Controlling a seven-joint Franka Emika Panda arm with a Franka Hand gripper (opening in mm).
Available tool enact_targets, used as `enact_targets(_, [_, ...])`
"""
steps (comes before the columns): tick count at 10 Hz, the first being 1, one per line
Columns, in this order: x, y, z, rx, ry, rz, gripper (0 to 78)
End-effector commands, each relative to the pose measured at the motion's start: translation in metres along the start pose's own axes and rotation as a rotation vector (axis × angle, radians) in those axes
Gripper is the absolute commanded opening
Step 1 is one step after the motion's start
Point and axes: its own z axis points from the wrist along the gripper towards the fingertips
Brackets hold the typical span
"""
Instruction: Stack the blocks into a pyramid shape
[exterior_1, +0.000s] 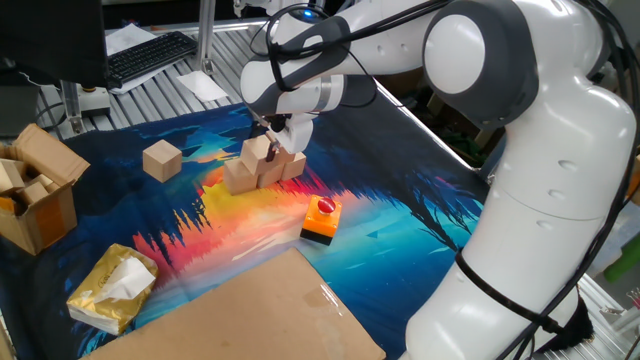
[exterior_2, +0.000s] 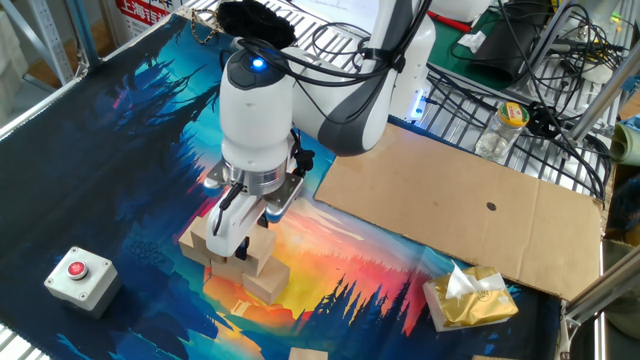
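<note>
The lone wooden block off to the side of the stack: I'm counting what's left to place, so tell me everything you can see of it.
The lone block is a plain light-tan wooden cube with smooth, unpainted faces. It sits flat on the colourful mat, turned so one corner edge faces the camera, apart from the stacked blocks where the gripper works. Nothing touches it but the mat. The cardboard box lies farther out on its other side.
</note>
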Motion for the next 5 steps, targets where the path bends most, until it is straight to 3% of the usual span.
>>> enact_targets(1, [-0.0003,0.0004,-0.0007,0.0,0.002,0.008,1.3])
enact_targets(4, [-0.0002,0.0005,-0.0006,0.003,0.007,0.012,1.3])
enact_targets(5, [-0.0002,0.0005,-0.0006,0.003,0.007,0.012,77.5])
